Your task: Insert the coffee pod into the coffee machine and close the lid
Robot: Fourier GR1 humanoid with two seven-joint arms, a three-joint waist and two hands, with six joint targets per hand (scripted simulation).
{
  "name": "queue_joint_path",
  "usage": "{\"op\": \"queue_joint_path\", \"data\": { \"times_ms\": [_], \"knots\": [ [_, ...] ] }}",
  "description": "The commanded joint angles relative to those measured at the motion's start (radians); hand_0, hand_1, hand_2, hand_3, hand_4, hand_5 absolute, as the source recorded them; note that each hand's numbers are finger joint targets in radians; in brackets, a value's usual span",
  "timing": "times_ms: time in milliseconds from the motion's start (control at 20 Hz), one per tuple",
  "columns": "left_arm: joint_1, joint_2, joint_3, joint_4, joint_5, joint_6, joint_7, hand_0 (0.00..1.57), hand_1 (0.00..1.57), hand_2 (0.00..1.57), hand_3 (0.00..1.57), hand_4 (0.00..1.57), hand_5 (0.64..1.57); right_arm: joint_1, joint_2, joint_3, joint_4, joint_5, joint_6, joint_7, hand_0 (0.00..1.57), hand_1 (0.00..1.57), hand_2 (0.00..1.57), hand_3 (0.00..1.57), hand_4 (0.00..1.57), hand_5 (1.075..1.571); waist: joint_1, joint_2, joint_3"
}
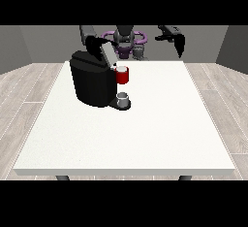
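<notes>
The black coffee machine (92, 83) stands on the left half of the table. Its grey lid (108, 54) is tilted up and open. A red pod holder (123, 76) sticks out at the machine's front, with something pale in its top that I cannot identify. Below it, a small grey cup (123, 98) sits on the machine's base. The hand at the view's left (100, 42) is right behind the top of the raised lid; whether it touches the lid is unclear. The hand at the view's right (179, 43) hangs raised above the table's far right edge, fingers straight and pointing down, holding nothing.
The white table (145, 134) spreads wide towards the camera and to the right of the machine. The robot's torso (125, 39), with purple parts, is behind the far edge. Wooden floor surrounds the table.
</notes>
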Motion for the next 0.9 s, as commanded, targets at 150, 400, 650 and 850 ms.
{"op": "queue_joint_path", "data": {
  "times_ms": [150, 400, 650, 850],
  "knots": [
    [0.005, 0.033, 0.019, 0.059, -0.006, -0.004, -0.086, 0.0, 0.0, 0.0, 0.0, 0.16, 1.571, -0.022, 0.068, 0.041, 0.031, 0.038, -0.047, 0.003, 0.0, 0.0, 0.0, 0.0, 0.08, 1.571, -0.01, 0.033, 0.0036],
    [-0.05, 0.004, 0.002, 0.037, 0.006, 0.036, 0.014, 0.0, 0.0, 0.0, 0.0, 0.12, 1.571, -0.121, 0.039, 0.045, 0.043, 0.054, -0.036, 0.068, 0.0, 0.0, 0.0, 0.0, 0.14, 1.571, 0.01, 0.015, 0.0038],
    [-0.019, -0.004, -0.02, 0.034, 0.01, 0.001, -0.02, 0.0, 0.0, 0.0, 0.0, 0.0, 1.571, -0.138, 0.028, 0.07, 0.035, 0.086, -0.049, 0.087, 0.0, 0.0, 0.0, 0.0, 0.12, 1.571, 0.046, 0.008, 0.0038],
    [-0.022, 0.005, -0.03, 0.041, 0.004, -0.019, -0.084, 0.0, 0.0, 0.0, 0.0, 0.2, 1.571, -0.147, 0.03, 0.095, 0.025, 0.108, -0.043, 0.079, 0.0, 0.0, 0.0, 0.0, 0.11, 1.571, 0.023, 0.018, 0.0036]
  ]
}}
